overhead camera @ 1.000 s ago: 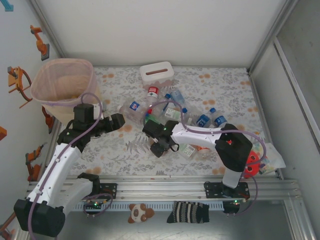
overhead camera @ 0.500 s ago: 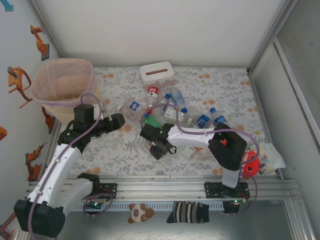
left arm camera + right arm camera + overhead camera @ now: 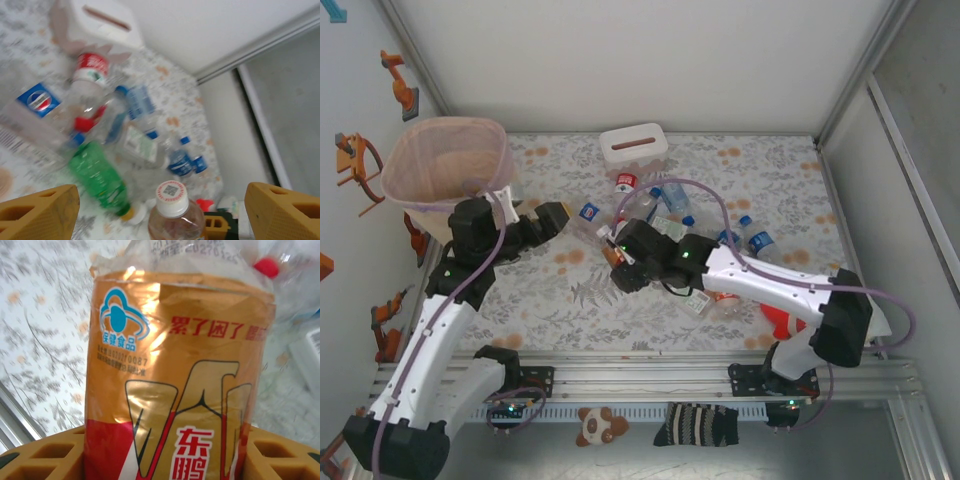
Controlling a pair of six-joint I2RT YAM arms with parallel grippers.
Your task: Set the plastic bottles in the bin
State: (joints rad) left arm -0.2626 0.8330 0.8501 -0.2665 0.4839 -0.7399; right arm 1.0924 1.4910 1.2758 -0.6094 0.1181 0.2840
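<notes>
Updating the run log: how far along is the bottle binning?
Done: no bottle visible in the tall translucent pinkish-beige bin. In hand: right gripper clamps an orange-labelled plastic bottle; left gripper open, empty. Left: a heap of clear and green plastic bottles on the table.

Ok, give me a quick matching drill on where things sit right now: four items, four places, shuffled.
1 bin
2 tissue box
3 green bottle
4 gold-labelled bottle

A between the right gripper's fingers
B far left of the table
C far edge, middle
D lying in the bottle pile

Pairs: 1-B, 2-C, 3-D, 4-A
</notes>
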